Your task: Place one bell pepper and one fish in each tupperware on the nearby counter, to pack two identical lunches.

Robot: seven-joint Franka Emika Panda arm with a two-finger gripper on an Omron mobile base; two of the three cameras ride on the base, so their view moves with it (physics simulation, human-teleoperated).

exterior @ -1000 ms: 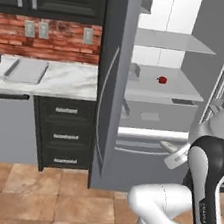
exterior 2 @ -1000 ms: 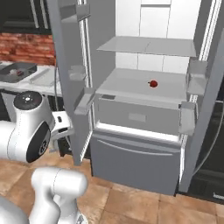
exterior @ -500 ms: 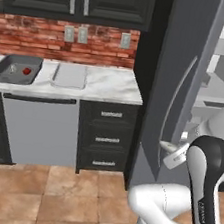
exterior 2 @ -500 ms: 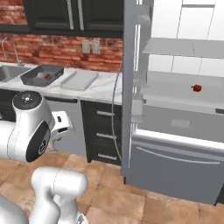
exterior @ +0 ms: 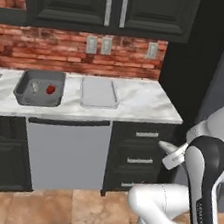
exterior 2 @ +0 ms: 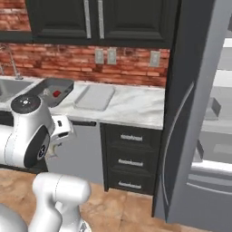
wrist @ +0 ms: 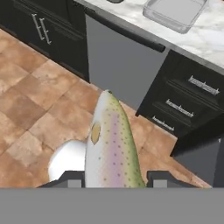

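We are seeing white marble counter (exterior: 141, 100) sitting atop black cabinets (exterior: 140, 156). Deep dark grey tub (exterior: 39, 87) resting on it, holding small red item (exterior: 50, 90). Shallow light grey tray (exterior: 99, 92) lying just beside tub, toward fridge side. Terracotta tile floor (wrist: 39, 109) lying below.

dark tub (exterior 2: 54, 92), flat tray (exterior 2: 94, 97), counter (exterior 2: 136, 108)

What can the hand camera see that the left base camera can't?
The hand view alone has the fish in clear view, speckled and pink-striped, gripped between the gripper fingers, above the tiled floor.

The left base view alone has the dark grey tub with something small and red inside, plus the brick wall and upper cabinets.

Both show the light grey tray on the marble counter, the dishwasher front and the black drawers.
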